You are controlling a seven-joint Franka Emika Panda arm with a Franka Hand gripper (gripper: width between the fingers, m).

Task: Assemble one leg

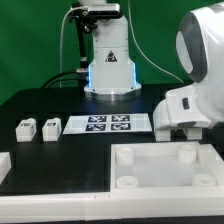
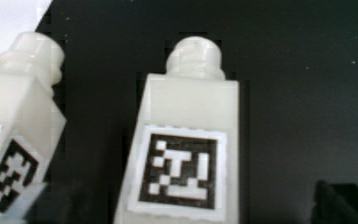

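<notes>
In the wrist view two white legs lie side by side on the black table, each with a ribbed peg at its far end and a square marker tag on its face. One leg (image 2: 190, 140) lies straight under my gripper (image 2: 190, 212). The other leg (image 2: 16, 120) lies beside it. A dark fingertip (image 2: 355, 202) shows well clear of the near leg, so the jaws stand open and hold nothing. In the exterior view two more legs (image 1: 24, 128) (image 1: 50, 128) stand at the left. There the arm (image 1: 190, 90) hides my gripper and the legs under it.
The marker board (image 1: 108, 124) lies mid-table in front of the robot base (image 1: 108, 60). The large white tray-like part (image 1: 165, 185) with corner sockets fills the front right. Another white part (image 1: 4, 165) shows at the exterior view's left edge.
</notes>
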